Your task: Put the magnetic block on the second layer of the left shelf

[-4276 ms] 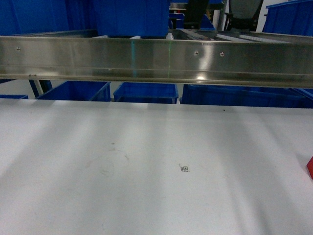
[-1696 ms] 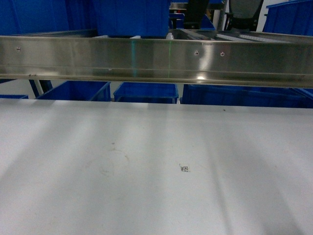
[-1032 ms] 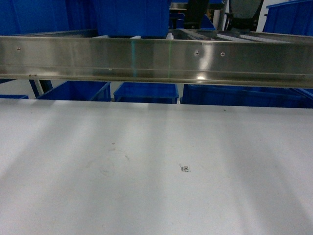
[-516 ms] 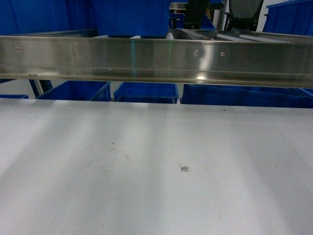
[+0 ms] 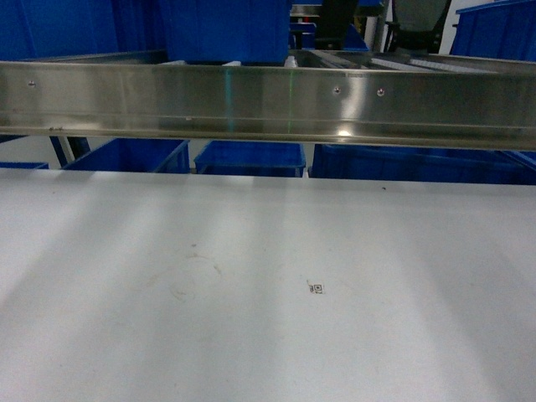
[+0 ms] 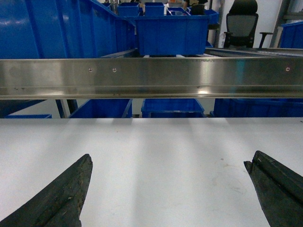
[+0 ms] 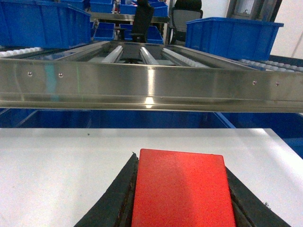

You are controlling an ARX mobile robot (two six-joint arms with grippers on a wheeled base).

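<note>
Seemingly plain-faced, the red magnetic block (image 7: 182, 189) sits clamped between right fingers (image 7: 116, 198); left fingers (image 6: 61, 198) spread wide, empty.

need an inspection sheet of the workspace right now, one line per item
surface: white table, bare except for a small QR sticker and faint scuff marks
job's things: red block held between the right gripper's fingers; large blue crate on the roller shelf behind the steel rail
clutter: nothing seen
grippers: left gripper open, empty, above the table; right gripper shut on the block; neither shows in the head view
cables: nothing seen
surroundings: more blue crates below the rail, office chair behind the shelf
</note>
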